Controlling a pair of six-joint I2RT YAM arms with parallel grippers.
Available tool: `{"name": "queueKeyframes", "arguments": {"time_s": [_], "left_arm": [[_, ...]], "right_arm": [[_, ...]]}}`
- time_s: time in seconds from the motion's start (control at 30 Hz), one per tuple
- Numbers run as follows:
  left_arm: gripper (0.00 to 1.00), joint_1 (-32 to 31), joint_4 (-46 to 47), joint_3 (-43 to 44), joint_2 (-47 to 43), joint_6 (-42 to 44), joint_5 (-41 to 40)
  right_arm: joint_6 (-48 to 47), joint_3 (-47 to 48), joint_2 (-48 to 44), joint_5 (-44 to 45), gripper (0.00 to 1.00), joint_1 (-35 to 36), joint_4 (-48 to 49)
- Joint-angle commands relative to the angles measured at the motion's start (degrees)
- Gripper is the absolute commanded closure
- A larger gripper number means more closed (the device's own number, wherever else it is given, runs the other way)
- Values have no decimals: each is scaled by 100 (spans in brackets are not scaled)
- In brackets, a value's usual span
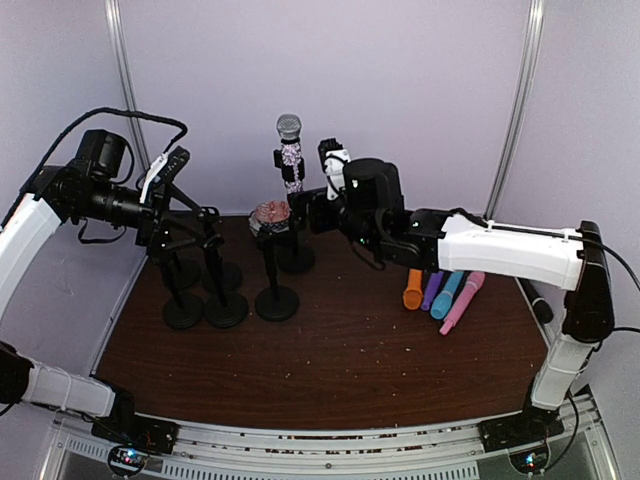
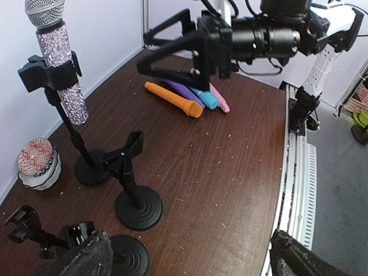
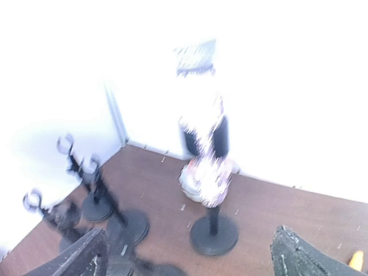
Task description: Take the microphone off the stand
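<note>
Microphone [image 1: 290, 158]: silver mesh head, glittery body, upright with a slight lean, held around its middle by a black clip [image 2: 49, 73] on top of its stand [image 2: 79, 141]. Stand's round base sits at the back of the brown table [image 1: 350, 370], close to the wall. Right gripper [image 2: 142, 52] hovers just beside the microphone on its right, about level with the lower body and post; fingers spread wide, gap visible between them and the microphone, no contact. Right wrist view is blown out and blurred; microphone shows there only as a smeared shape between the two spread fingers. Left gripper [image 2: 190, 259] sits off to the left among the empty stands [image 1: 205, 305], fingers also spread wide, holding nothing. A round pink-patterned object [image 2: 37, 163] sits low, just left of the microphone stand's base; cannot tell what it rests on. One empty stand with a bare clip [image 2: 129, 150] stands just in front of the microphone's stand. To the right, well apart from the stands, an orange stick [image 2: 172, 99], a purple one [image 2: 179, 89], a blue one [image 2: 204, 98] and a pink one [image 2: 219, 100] lie side by side on the table.
</note>
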Motion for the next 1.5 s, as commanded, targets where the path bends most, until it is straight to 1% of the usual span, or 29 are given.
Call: {"name": "queueKeyframes", "arguments": {"time_s": [0.0,0.1,0.27,0.37,0.47,0.63,0.73,0.97,1.03,1.07,1.13,1.23,1.37,1.47], "left_arm": [[2,62,198,147,27,-111,-48],[2,72,198,127,-7,-110,-48],[2,89,194,82,-47,-95,-26],[2,96,198,88,-31,-84,8],[2,94,200,98,0,-69,22],[2,103,198,92,15,-66,43],[2,99,198,79,5,-64,52],[2,120,96,62,-30,79,39],[2,133,61,59,-27,114,39],[2,141,51,54,-28,123,39],[3,144,32,42,-30,142,39],[4,142,22,-25,-44,178,35],[5,145,22,-106,10,176,157],[6,147,22,-153,39,185,305]], "right_arm": [[-409,1337,582,-415,0,-339,-806],[-529,2217,1152,-615,0,-522,-1272],[-630,2913,1727,-890,0,-706,-1400],[-636,3201,1982,-1001,0,-817,-1448],[-748,3323,2129,-1083,0,-876,-1288],[-776,3797,2543,-989,0,-988,-1209],[-887,3993,2771,-956,4,-1025,-1004],[-1093,4288,3158,-908,24,-1057,-751],[-1116,4284,3170,-929,32,-1057,-627],[-1125,4292,3168,-953,39,-1050,-583],[-1133,4253,3101,-985,49,-1053,-514],[-1234,4019,2850,-979,63,-1045,-373],[-1389,3516,2262,-1027,79,-1045,-213],[-1424,2944,1723,-1148,87,-1043,-149]]}}
